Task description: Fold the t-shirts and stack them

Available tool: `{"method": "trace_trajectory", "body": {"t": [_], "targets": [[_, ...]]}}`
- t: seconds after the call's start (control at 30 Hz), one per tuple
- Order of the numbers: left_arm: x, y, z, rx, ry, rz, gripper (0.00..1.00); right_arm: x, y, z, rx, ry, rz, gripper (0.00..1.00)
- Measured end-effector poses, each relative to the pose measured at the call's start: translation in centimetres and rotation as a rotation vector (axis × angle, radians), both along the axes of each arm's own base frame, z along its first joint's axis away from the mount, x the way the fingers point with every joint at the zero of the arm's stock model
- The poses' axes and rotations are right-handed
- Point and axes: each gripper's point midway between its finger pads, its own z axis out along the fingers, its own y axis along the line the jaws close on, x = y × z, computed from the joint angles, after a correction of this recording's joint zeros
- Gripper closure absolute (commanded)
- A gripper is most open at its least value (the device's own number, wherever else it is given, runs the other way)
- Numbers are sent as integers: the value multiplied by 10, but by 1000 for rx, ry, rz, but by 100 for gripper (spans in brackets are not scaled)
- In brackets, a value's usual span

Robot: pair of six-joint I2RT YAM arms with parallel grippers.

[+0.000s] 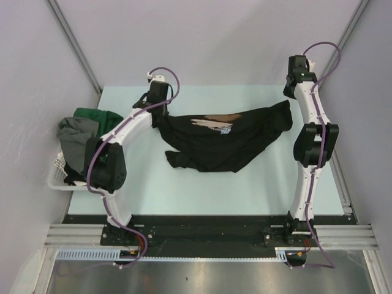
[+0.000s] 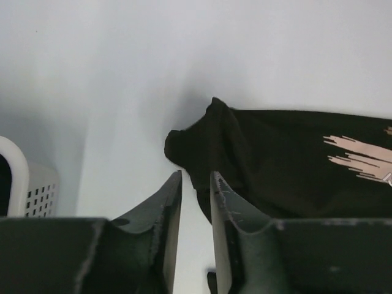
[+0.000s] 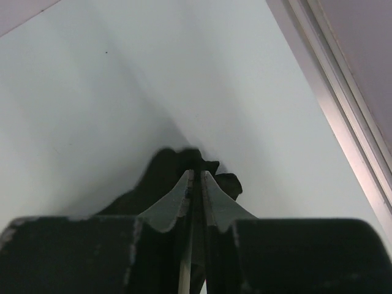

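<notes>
Three pale grey walls (image 1: 214, 37) around a mint table (image 1: 202, 190). Mid-table, black t-shirt (image 1: 208, 147) spread out, one corner pinched in tightly closed right gripper (image 3: 196, 173); left gripper (image 2: 196, 174) narrowly parted at opposite edge, empty. Left-side basket (image 1: 57, 177) heaped with other t-shirts (image 1: 82, 131).

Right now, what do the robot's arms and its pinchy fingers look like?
The left arm and right arm are slim white tubes linked by chunky black joints. A purple cable loops along each one. The left gripper and right gripper each have two dark grey-green fingers, shaped like curved wedges narrowing to thin tips, with pale scuffs and chipped edges.
</notes>
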Motion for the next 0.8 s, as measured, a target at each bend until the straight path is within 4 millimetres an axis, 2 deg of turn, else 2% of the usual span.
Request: {"method": "trace_trajectory", "body": {"t": [0.07, 0.23, 0.4, 0.47, 0.57, 0.67, 0.8], "targets": [[-5, -3, 7, 3, -9, -16, 61, 0, -2, 0, 1, 0, -3, 82], [-32, -14, 39, -1, -52, -60, 59, -6, -6, -13, 0, 29, -6, 81], [-72, -51, 76, -102, -110, -186, 59, -26, 0, -32, 0, 96, 11, 81], [-89, -68, 80, -134, -114, -239, 59, -37, 4, -31, -4, 113, 23, 80], [-113, -101, 70, -177, -80, -327, 59, -44, 9, -20, -8, 97, 36, 80], [-131, -126, 39, -193, 5, -390, 59, -49, 13, 0, -10, 62, 45, 80], [-145, -148, -3, -186, 120, -440, 59, -50, 13, 26, -7, 0, 48, 79]]}}
